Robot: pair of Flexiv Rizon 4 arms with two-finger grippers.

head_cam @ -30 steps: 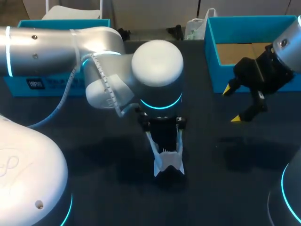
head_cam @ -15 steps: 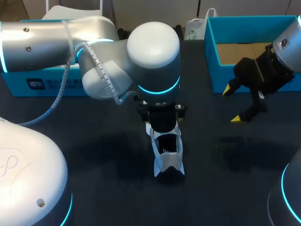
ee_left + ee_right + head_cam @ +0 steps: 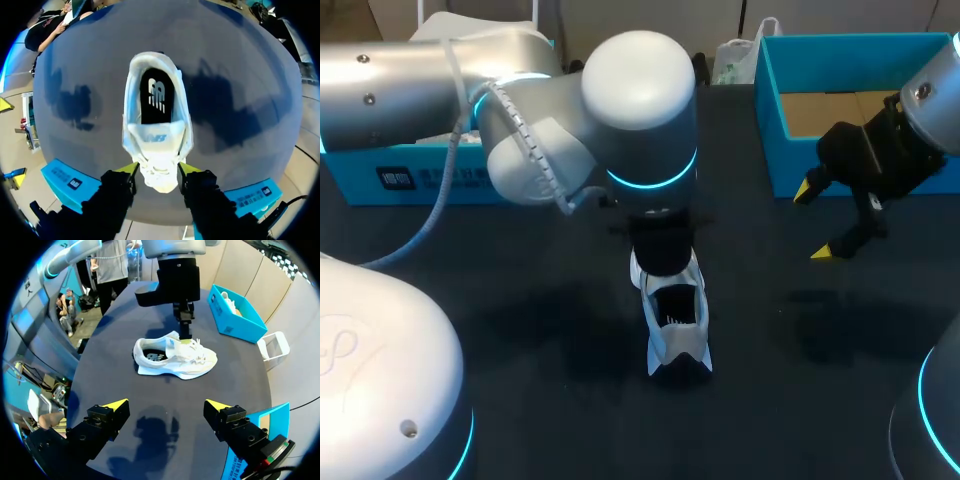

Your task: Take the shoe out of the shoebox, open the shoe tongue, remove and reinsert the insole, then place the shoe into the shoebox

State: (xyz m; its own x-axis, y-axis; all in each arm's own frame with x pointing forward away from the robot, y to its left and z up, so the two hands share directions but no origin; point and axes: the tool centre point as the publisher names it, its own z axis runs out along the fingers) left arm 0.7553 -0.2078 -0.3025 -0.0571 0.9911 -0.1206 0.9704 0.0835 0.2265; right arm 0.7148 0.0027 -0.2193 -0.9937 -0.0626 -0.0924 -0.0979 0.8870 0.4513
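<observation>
One tool is closing, the other gapes open: left tool (image 3: 157,168) astride the white shoe (image 3: 158,145), right tool (image 3: 165,405) well apart.

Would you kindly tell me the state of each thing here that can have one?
shoe, upright on the table, outside both boxes.
insole, inside the shoe.
left hand, half open and closing, straddling the shoe's front.
right hand, open, empty, apart from the shoe.
right box, open, brown floor showing.
left box, open, something white inside.
</observation>
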